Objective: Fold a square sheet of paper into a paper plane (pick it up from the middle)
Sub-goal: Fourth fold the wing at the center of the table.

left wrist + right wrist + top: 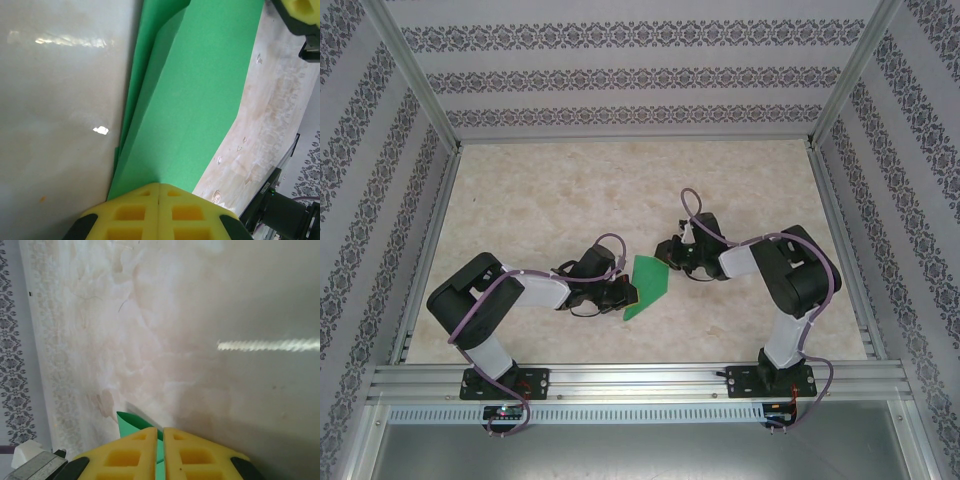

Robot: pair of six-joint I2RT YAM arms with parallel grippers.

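The square sheet of paper [646, 285] is bright green and folded into a layered wedge with a slanted far end. It lies between the two arms, just above the table. My left gripper [623, 292] is shut on its near left edge. In the left wrist view the yellow pads meet with no gap at my left gripper [159, 186], and the folded paper [200, 100] runs away from them. My right gripper [670, 262] is at the paper's far right corner. Its pads stand a narrow slit apart at my right gripper [163, 431], with a green corner [129, 424] in the slit.
The marbled tabletop [570, 200] is bare around the paper. Patterned walls and aluminium rails [440, 230] enclose it on three sides. The arm bases are bolted to the front rail [640, 380].
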